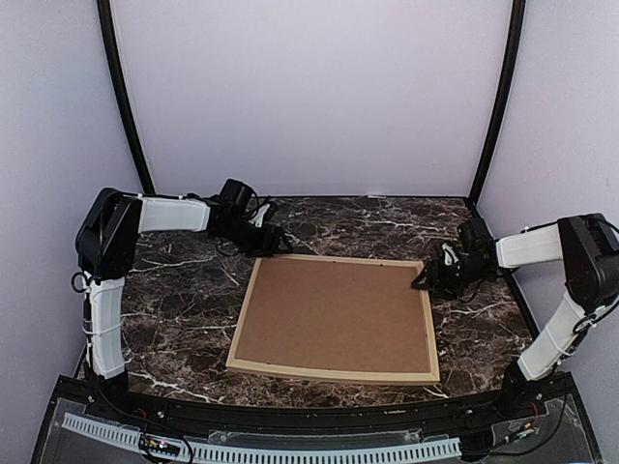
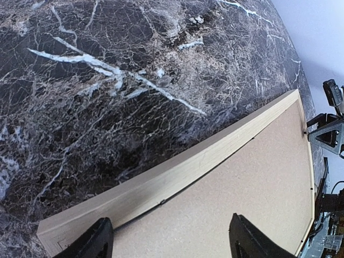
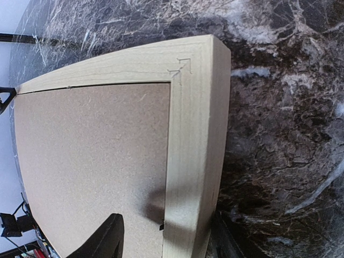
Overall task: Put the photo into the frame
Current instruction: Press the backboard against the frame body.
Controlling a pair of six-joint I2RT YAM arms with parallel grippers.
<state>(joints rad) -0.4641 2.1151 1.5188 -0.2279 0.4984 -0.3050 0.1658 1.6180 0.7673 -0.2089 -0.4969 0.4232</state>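
The frame (image 1: 334, 372), thin light wood, lies flat in the middle of the table, with a brown backing board (image 1: 334, 314) filling its opening. The photo is out of view. My left gripper (image 1: 276, 244) hangs open over the frame's far left corner. In the left wrist view the board lies between the spread fingers of that gripper (image 2: 169, 242). My right gripper (image 1: 426, 280) is at the far right corner, open. There one finger (image 3: 105, 239) is over the board and the other lies outside the right rail (image 3: 188, 134), which passes between the jaws.
The table (image 1: 193, 290) is dark marble with white veins. Pale walls and two black posts (image 1: 121, 97) close in the back and sides. A black ledge (image 1: 290, 425) runs along the near edge by the arm bases.
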